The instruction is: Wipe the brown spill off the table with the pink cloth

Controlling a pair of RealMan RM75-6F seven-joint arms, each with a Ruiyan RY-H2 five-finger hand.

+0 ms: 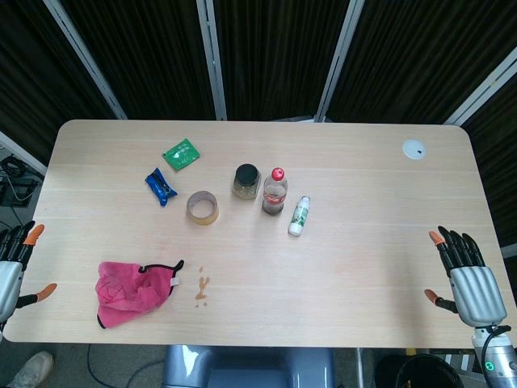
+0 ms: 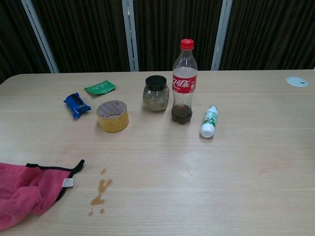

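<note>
The pink cloth (image 1: pixel 129 289) (image 2: pixel 24 191) lies crumpled near the table's front left edge, with a black trim and a white tag. Just right of it is the brown spill (image 1: pixel 202 288) (image 2: pixel 100 191), a few small drops and a streak. My left hand (image 1: pixel 14 265) hangs off the table's left edge, fingers spread and holding nothing, well left of the cloth. My right hand (image 1: pixel 467 275) is over the front right corner, fingers apart and empty. Neither hand shows in the chest view.
Mid-table stand a tape roll (image 1: pixel 202 207), a dark-lidded jar (image 1: pixel 246 181), a cola bottle (image 1: pixel 275 192) and a small white bottle lying down (image 1: pixel 299 217). A blue packet (image 1: pixel 160 186) and a green packet (image 1: pixel 182 153) lie behind. A white disc (image 1: pixel 414 149) sits far right.
</note>
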